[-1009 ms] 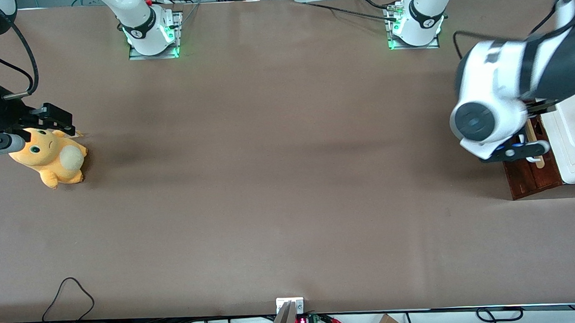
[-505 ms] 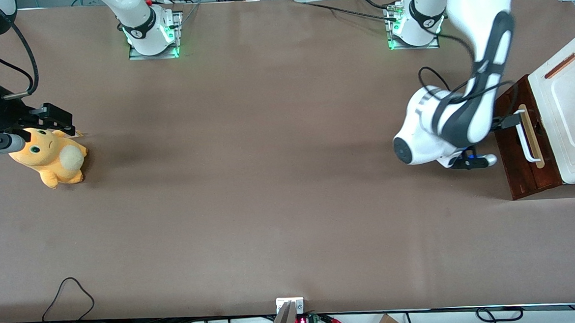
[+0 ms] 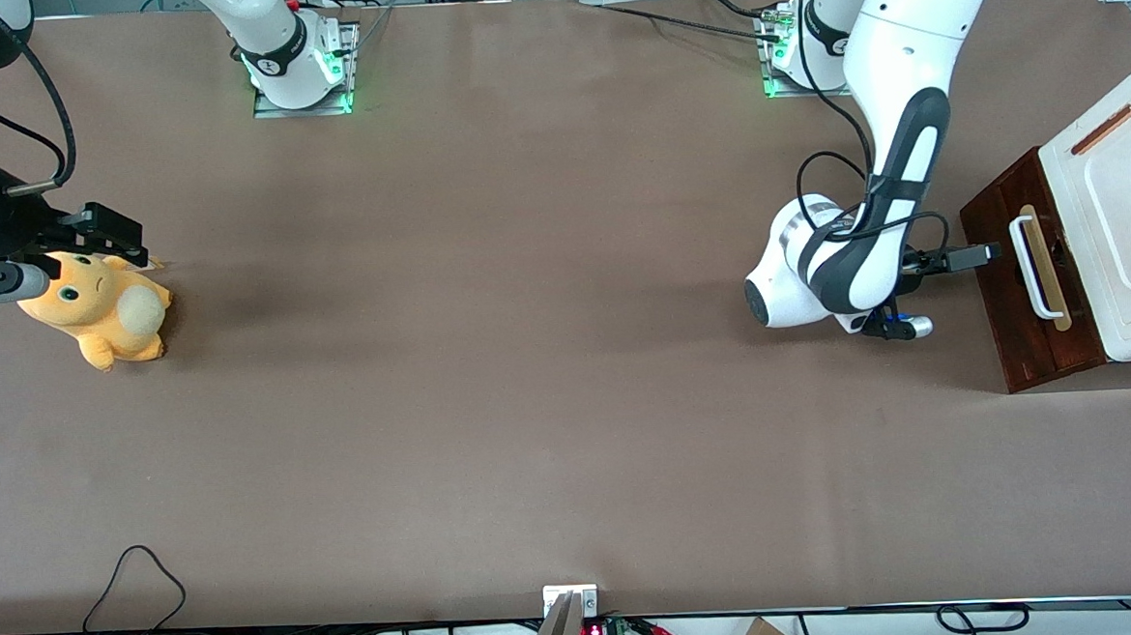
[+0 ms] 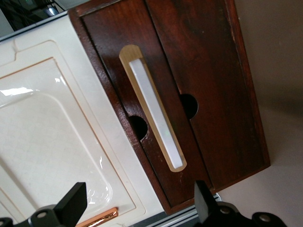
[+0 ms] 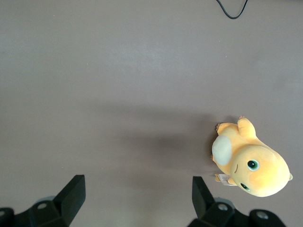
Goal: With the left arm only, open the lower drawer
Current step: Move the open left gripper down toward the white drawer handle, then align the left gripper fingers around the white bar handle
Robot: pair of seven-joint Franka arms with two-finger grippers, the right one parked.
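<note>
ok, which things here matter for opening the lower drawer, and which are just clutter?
Job:
dark red-brown wooden lower drawer
its dark finger notch
left arm's black claw, open, in front of the drawer, apart from it

Clutter:
orange plush toy
white cabinet top

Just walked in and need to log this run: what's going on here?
The left arm is working at the small cabinet at its end of the table. Its gripper hangs in front of the lower drawer, close to the upper drawer's white bar handle but not touching it, jaws open. The drawer's dark wooden front looks shut or barely out. A yellow plush toy lies toward the parked arm's end.
</note>
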